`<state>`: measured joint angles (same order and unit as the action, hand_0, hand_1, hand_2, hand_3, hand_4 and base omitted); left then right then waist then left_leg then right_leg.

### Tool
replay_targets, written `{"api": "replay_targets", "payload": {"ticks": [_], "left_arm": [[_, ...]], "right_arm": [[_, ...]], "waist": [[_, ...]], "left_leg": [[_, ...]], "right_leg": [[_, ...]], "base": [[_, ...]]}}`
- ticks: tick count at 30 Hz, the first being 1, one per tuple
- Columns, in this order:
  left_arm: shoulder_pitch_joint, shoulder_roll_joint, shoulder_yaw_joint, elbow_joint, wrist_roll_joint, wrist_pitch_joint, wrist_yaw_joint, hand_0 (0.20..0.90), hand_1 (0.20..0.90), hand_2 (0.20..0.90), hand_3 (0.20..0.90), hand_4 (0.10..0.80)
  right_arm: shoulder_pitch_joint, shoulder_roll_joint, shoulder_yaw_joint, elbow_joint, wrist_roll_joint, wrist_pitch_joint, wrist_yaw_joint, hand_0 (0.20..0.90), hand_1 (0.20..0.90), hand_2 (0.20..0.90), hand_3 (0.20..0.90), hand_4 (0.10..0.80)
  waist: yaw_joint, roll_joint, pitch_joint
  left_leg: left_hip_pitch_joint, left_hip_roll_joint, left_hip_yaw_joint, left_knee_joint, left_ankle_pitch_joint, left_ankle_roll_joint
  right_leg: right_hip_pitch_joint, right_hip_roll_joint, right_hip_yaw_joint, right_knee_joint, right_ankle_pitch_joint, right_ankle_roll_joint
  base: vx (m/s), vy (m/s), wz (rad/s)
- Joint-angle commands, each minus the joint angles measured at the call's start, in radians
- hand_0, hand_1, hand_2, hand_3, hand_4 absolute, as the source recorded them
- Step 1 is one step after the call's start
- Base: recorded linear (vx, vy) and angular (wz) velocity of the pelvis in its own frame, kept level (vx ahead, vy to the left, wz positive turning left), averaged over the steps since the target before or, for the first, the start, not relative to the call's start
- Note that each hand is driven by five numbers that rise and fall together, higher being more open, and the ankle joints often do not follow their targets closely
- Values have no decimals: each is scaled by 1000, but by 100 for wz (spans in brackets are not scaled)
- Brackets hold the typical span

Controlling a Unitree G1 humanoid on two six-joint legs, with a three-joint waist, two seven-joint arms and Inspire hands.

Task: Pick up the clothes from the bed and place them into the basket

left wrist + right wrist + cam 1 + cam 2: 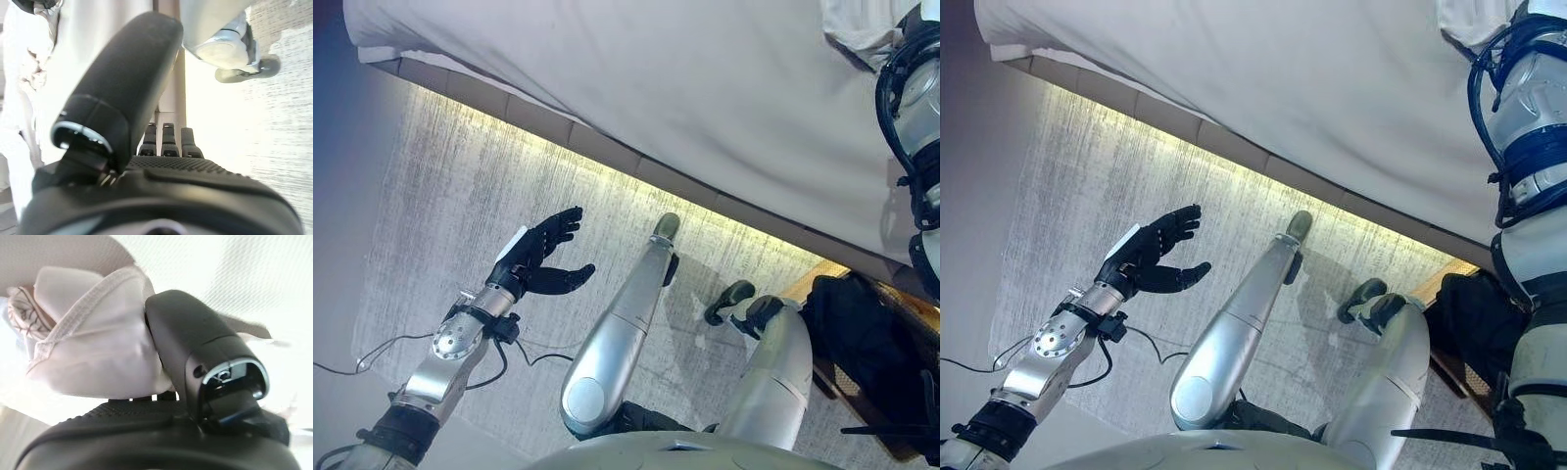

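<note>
Right hand [195,377] over bed [705,88], thumb pressed against bunched pale garment [93,352]; fingers hidden under cloth, so grip cannot be confirmed. Garment sits on white sheet at upper right of view. Stitched hem visible along fold; thin, soft, light fabric, will drape and slip if pinched at single layer. Judgement: best purchase is gathered bulk near hem, several layers together. Left hand [543,257] hangs above carpet [460,186], fingers spread, empty. Basket [876,343] on floor at lower right, dark cloth inside.
</note>
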<state>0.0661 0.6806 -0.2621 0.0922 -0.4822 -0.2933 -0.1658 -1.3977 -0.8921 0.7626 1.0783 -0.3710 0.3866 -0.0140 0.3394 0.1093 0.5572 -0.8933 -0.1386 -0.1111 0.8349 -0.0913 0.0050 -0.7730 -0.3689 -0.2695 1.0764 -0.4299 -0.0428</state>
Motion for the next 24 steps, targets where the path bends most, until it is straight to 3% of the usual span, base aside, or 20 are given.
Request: {"api": "replay_targets", "payload": {"ticks": [1,8,11,14,15,19,24], "left_arm": [[36,8,81,-41,-51,-94,-17,900,900,900,900,800],[2,-9,91,-17,-28,-74,-38,900,900,900,900,800],[-7,-18,86,7,3,-45,-28,900,900,900,900,800],[-15,-20,82,55,35,-8,12,900,900,900,900,800],[-19,-22,83,69,42,6,22,900,900,900,900,800],[-29,-31,96,125,94,77,58,900,900,900,900,800],[-43,-28,97,160,127,133,67,900,900,900,900,800]], "right_arm": [[-43,-135,21,-28,-2,-21,-43,300,300,300,200,100],[-20,-149,-36,-21,26,-48,-12,300,300,300,200,100],[-3,-159,-61,-16,49,-78,16,300,300,300,200,100],[14,-165,-92,-36,134,-111,25,300,300,300,200,100],[20,-168,-106,-43,160,-124,24,300,300,300,200,100],[57,-183,-178,-122,336,-156,73,300,300,300,200,100],[78,-252,-211,-162,354,-212,76,300,300,300,200,100]], "waist": [[6,21,-37],[0,-9,-38],[-6,-31,-79],[-23,-55,-128],[-30,-59,-141],[-68,-100,-208],[-113,-138,-288]], "left_leg": [[155,40,57,-7,-150,40],[365,49,50,-172,-112,22],[452,58,47,-258,-97,13],[539,78,55,-339,-85,6],[552,83,62,-370,-52,8],[667,106,84,-456,-51,0],[782,118,112,-557,-40,-5]], "right_leg": [[99,98,-59,-122,110,-13],[307,89,-69,-267,140,9],[397,98,-75,-363,159,21],[487,116,-75,-473,186,34],[508,122,-89,-522,223,27],[627,153,-75,-667,259,48],[733,185,-51,-800,297,79]], "base": [[33,34,-5],[30,34,-10],[87,45,-10],[55,42,-20],[-14,44,-24],[36,-6,-23],[72,-35,-24]]}}
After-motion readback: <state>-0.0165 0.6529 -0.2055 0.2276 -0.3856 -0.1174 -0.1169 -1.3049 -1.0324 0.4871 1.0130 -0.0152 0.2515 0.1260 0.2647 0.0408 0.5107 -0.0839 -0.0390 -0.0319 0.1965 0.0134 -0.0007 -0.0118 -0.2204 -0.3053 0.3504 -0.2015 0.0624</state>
